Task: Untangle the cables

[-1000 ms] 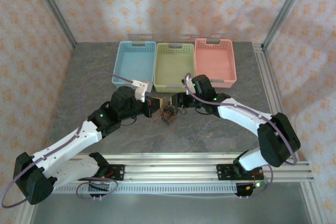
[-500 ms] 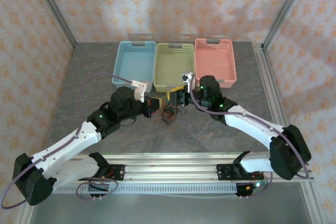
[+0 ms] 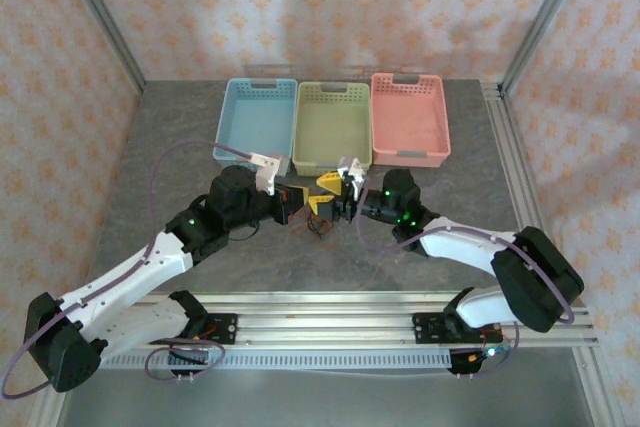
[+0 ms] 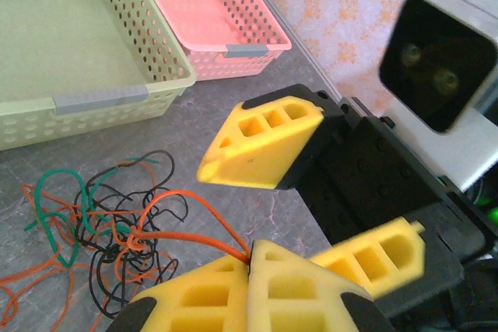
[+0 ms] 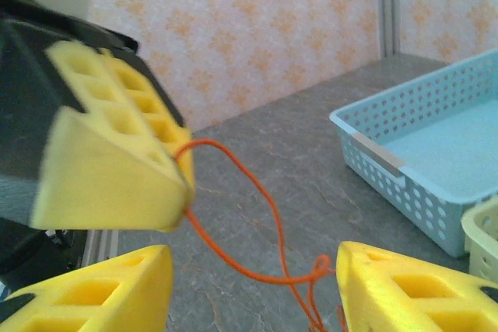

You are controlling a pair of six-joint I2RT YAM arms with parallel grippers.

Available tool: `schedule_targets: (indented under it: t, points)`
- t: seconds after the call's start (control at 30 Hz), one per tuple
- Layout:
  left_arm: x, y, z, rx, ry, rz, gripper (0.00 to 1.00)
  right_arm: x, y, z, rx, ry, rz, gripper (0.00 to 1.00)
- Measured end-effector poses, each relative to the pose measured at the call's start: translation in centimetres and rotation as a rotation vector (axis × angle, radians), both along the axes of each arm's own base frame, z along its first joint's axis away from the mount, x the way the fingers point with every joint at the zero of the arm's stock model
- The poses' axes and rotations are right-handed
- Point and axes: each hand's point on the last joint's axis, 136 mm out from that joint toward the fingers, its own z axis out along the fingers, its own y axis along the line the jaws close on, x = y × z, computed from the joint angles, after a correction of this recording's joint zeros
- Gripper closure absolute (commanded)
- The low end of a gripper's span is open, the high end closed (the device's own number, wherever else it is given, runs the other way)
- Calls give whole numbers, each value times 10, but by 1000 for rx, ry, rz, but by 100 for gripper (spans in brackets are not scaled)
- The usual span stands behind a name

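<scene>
Surface: grey stone-look surface (image 3: pixel 180 147), patterned wallpaper behind.
Top view, baskets: blue basket (image 3: pixel 255 125), green basket (image 3: pixel 331 125) and pink basket (image 3: pixel 409 119) side by side at the far edge.
Top view, cables: small tangle of cables (image 3: pixel 322 225) on the surface, near the green basket, just beside the right hand (image 3: pixel 322 194).
Left wrist view, left hand: left hand (image 4: pixel 250 258) pressed together, pinching the orange-red cable (image 4: pixel 208 209) that runs from the tangle.
Right wrist view, right hand: spread, with the orange-red cable looping between its yellow fingers.
</scene>
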Motion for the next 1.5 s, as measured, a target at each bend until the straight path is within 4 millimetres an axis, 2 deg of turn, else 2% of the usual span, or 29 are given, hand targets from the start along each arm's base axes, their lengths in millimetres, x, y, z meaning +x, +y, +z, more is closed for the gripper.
schedule_targets:
  t: [0.1,0.27,0.43,0.53,0.57,0.6,0.63,0.7,0.77,0.97,1.07,1.23,1.5]
  points:
    - [0,-1,-1,1,3,-1,100,-4,5,1,-10,-49,4,48]
    - [1,-2,-3,3,7,-4,100,-3,7,-1,-24,-100,-24,67]
    - [0,-3,-4,2,12,-12,100,3,3,-4,-26,-125,-79,100]
    - [1,-5,-7,4,18,-17,98,6,1,-5,-20,-128,-101,100]
    - [2,-5,-8,6,20,-18,84,7,1,-5,-18,-126,-110,100]
    - [2,-5,-9,9,22,-17,62,8,0,-5,-17,-127,-118,100]
    - [2,-5,-9,9,22,-17,45,9,-1,-6,-15,-127,-133,100]
    - [1,-6,-9,10,21,-17,30,14,-5,-8,-19,-121,-175,100]
    - [2,-3,-8,12,13,-3,23,18,-11,-12,-25,-111,-217,100]
    - [2,7,0,9,-24,44,22,35,-34,-7,-7,-88,-381,100]
    - [5,10,-3,24,-20,64,24,51,-54,1,22,-56,-491,100]
    - [14,9,-28,99,46,85,30,77,-88,0,63,28,-639,100]
    - [34,-9,-63,236,178,60,36,86,-101,-7,90,108,-694,100]
